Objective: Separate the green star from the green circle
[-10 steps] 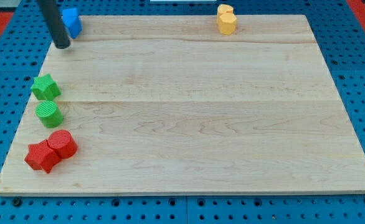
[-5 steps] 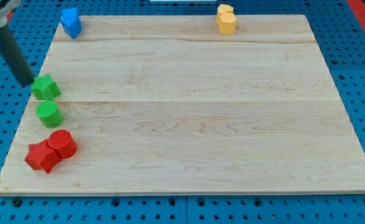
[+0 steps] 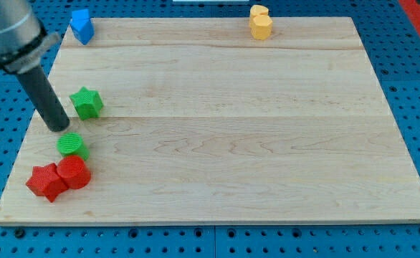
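Observation:
The green star (image 3: pixel 87 102) lies near the board's left edge, a little above the middle. The green circle (image 3: pixel 72 145) lies below it and slightly to the left, apart from it by a clear gap. My tip (image 3: pixel 59 128) stands between the two, just above the green circle and below-left of the green star. The green circle sits close against the red circle (image 3: pixel 74 172) below it.
A red star (image 3: pixel 44 181) touches the red circle at the lower left. A blue block (image 3: pixel 82 26) sits at the top left corner. A yellow block (image 3: pixel 260 22) sits at the top, right of centre. The wooden board (image 3: pixel 267 143) rests on a blue pegboard.
My tip moved down and to the right along the left edge. The green star slid to the right. The green circle shifted down and right, against the red circle.

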`<state>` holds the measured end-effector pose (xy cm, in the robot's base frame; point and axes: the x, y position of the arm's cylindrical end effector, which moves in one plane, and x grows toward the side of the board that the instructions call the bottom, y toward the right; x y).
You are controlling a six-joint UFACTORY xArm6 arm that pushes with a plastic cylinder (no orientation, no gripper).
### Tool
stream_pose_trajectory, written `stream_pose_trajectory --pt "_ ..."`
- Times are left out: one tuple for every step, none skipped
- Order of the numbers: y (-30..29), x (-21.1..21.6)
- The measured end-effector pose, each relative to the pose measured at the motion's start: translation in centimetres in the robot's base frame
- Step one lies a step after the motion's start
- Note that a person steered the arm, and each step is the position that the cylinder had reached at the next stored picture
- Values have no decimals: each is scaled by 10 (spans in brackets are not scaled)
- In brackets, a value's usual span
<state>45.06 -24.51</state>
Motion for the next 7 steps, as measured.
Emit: stream_pose_trajectory --pt "60 -26" --pt "122 -31" --pt "59 -32" --pt "80 -58" --pt "129 -83" --pt "145 -82" --pt "101 -39"
